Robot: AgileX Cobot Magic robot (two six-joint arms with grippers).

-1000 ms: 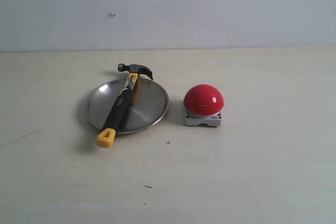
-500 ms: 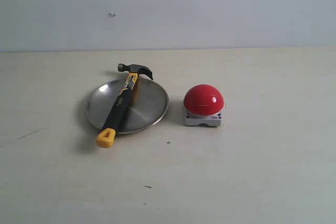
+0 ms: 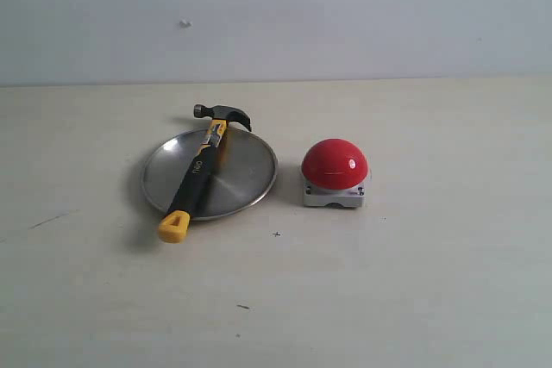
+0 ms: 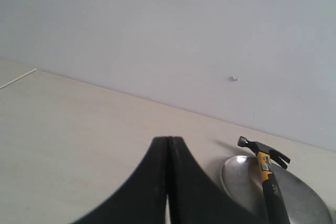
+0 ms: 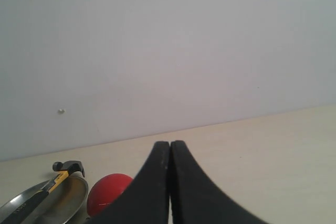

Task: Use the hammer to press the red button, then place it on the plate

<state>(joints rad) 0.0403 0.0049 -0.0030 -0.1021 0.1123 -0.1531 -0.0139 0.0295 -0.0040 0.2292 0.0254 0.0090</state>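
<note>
We see the hammer (image 3: 200,170) lying across the plate (image 3: 250,174), over the plate's left half in the exterior view. Its dark head sticks out past the far rim and its yellow end sticks out past the near rim. We cannot tell if the head touches the table (image 3: 414,282). The marks on the handle are too small to read. The red button (image 3: 335,164) sits on the table to the right of the plate, near it but not touching.

We see the grippers only in the wrist views. The left gripper (image 4: 169,140) has its two black fingers pressed flat together with nothing between them. Behind it, the plate and the hammer's handle are cut off by the picture's edge, and one side of the plate hides behind a finger. The right gripper (image 5: 170,143) is squeezed together too and holds nothing. There a finger covers part of the red button, and only a piece of the plate and hammer shows in the corner. A pale wall (image 5: 168,51) and bare table fill the rest.
</note>
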